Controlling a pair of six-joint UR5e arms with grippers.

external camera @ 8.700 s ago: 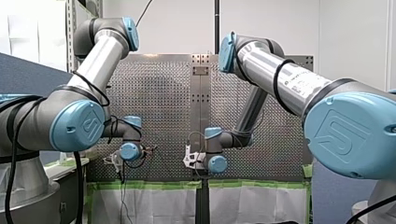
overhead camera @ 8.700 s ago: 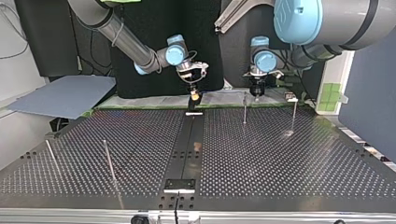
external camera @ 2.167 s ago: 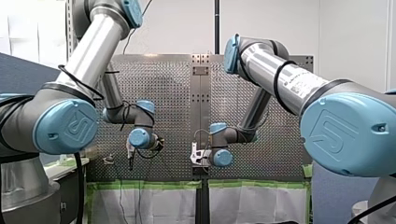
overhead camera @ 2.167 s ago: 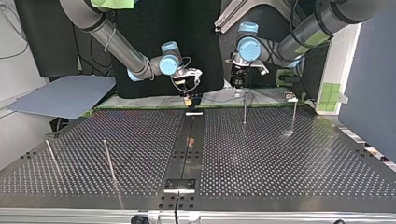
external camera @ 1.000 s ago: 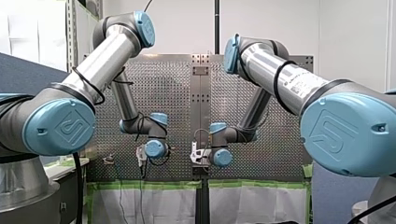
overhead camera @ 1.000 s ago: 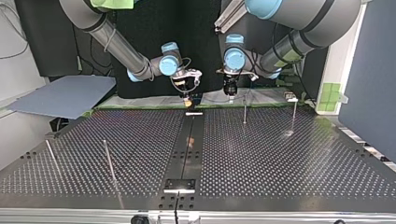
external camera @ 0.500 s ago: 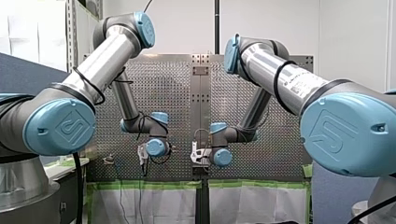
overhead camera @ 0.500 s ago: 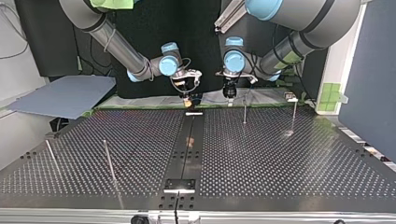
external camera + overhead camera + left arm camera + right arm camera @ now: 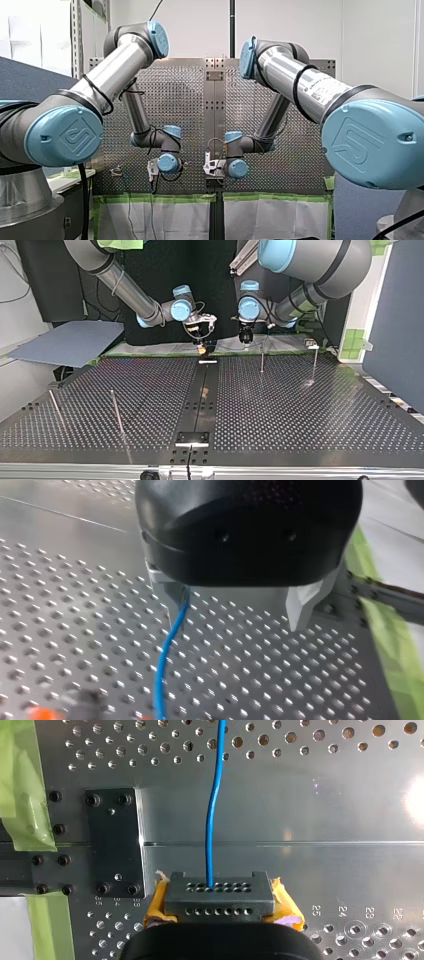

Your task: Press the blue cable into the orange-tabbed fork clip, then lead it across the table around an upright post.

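Right tool (image 9: 220, 901) clenched on blue cable's connector block, yellow pads (image 9: 287, 907) showing; cable runs ahead over perforated surface (image 9: 330, 800). Left tool (image 9: 239, 624) released, metal fingers (image 9: 302, 605) wide apart, cable alongside one finger, leading toward blurred orange-tabbed clip (image 9: 41, 713). Top view: both tools side by side at surface's far edge.

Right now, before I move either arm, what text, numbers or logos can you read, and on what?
"25", "24", "23", "22": stamped on the table, beside the connector block.
"35", "34", "33": on the table, by the black plate; faint.
Lettering on my right arm: too small to read.
Blue joint caps: an emblem, no words.
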